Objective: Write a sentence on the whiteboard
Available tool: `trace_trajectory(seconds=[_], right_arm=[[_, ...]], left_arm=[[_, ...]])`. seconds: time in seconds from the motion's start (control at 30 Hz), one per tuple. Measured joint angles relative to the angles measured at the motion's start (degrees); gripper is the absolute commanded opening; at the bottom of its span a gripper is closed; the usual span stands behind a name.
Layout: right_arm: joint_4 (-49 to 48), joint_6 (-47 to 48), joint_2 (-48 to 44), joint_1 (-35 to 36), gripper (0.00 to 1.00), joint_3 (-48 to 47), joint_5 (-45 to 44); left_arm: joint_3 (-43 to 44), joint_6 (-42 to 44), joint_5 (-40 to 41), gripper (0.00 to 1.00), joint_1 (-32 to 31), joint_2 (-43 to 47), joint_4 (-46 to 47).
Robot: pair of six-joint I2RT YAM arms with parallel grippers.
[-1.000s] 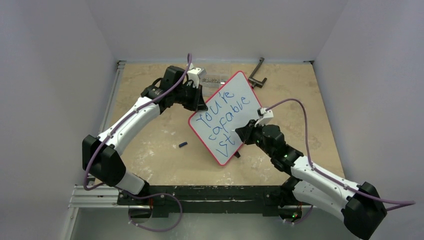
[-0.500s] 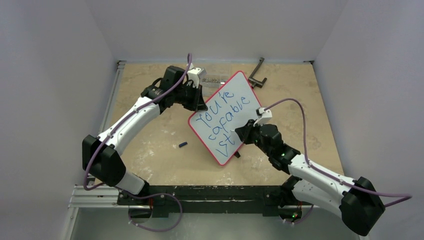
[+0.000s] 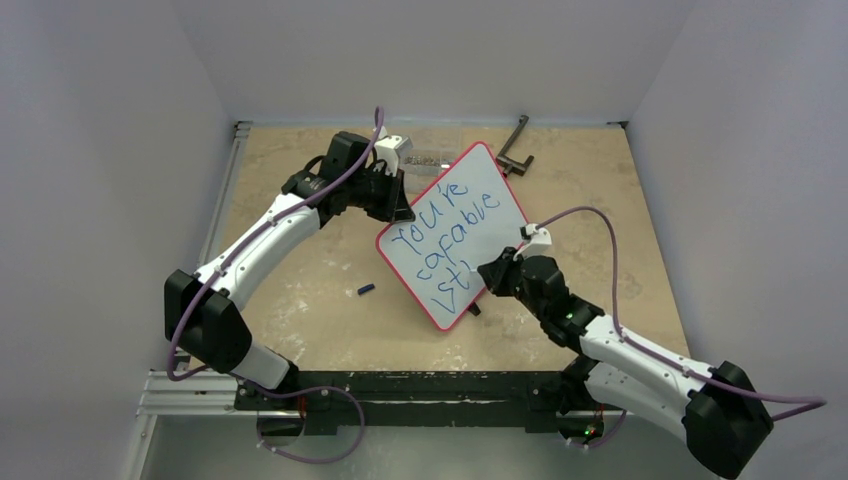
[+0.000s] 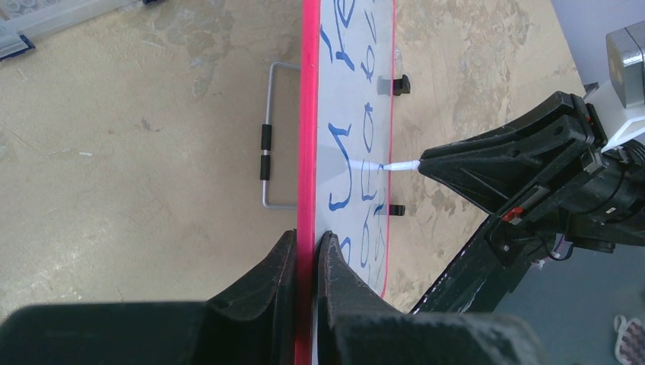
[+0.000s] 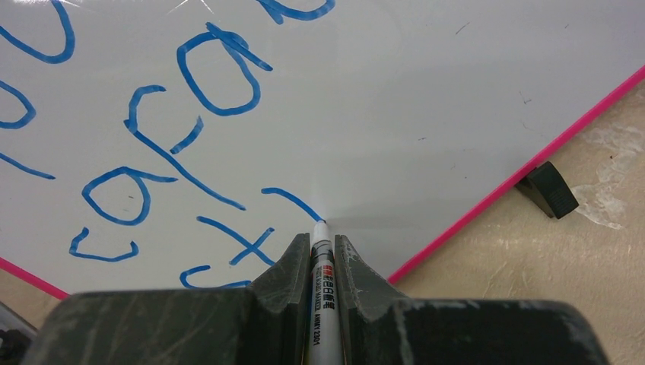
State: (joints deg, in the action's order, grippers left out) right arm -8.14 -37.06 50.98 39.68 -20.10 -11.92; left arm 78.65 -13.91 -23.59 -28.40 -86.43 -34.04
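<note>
The whiteboard [image 3: 497, 238] stands tilted mid-table, red-framed. The sentence [image 3: 445, 235] on it is blue and reads "You're capable st" with a fresh short stroke after it. My left gripper [image 3: 400, 207] is shut on the board's upper left edge; in the left wrist view its fingers [image 4: 308, 236] pinch the red frame [image 4: 307, 114]. My right gripper [image 3: 480, 272] is shut on a white marker [image 5: 322, 274]. The marker's tip touches the board [image 5: 456, 91] at the end of that stroke, below the blue letters [image 5: 190, 137].
A small dark marker cap [image 3: 366, 290] lies on the table left of the board. A black clamp tool [image 3: 515, 148] and a clear box [image 3: 425, 158] lie at the back. A wire stand [image 4: 266, 144] is behind the board. A black foot [image 5: 548, 190] props its edge.
My right gripper has slid down and right with the marker, leaving a new short blue stroke after "st". The left gripper and the board have not moved.
</note>
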Motion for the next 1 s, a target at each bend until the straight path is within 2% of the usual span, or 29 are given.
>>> trace_trajectory(seconds=[0.47,1.0], right_arm=[[1.77,-1.33,-0.5,0.0,0.0,-0.04,-0.35],[4.68,0.48,4.87,0.0,0.0,-7.58,-0.57]], left_arm=[[0.0,-0.02,-0.02,0.0,0.0,0.0,0.0],[0.0,-0.02,-0.02,0.0,0.0,0.0,0.02]])
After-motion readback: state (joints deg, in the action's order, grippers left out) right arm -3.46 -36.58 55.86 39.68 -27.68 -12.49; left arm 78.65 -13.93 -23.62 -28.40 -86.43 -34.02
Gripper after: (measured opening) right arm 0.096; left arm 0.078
